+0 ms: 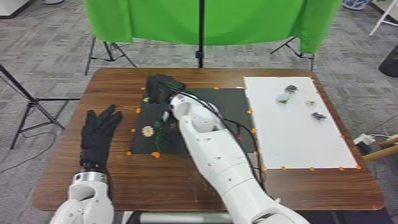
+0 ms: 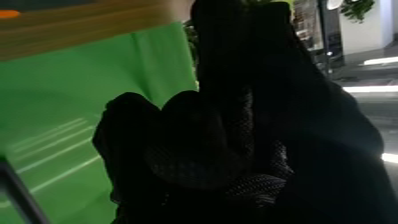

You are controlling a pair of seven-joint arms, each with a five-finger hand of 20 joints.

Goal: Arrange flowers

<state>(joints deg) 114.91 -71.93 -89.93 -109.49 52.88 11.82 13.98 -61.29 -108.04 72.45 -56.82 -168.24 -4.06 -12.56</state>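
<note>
Left hand (image 1: pixel 99 131), fingers spread, centre left, looks farther from the flower (image 1: pixel 147 131). That lies on the left part of the black mat (image 1: pixel 201 96), beside a green stem (image 1: pixel 159 136) running roughly up-down. Right hand (image 1: pixel 162 89), upper left, is above both; its grip I can't tell.

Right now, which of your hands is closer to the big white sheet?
Right. The right hand is over the black mat, near its far left corner, left of the white sheet. The left hand is farther, left of the mat.
</note>
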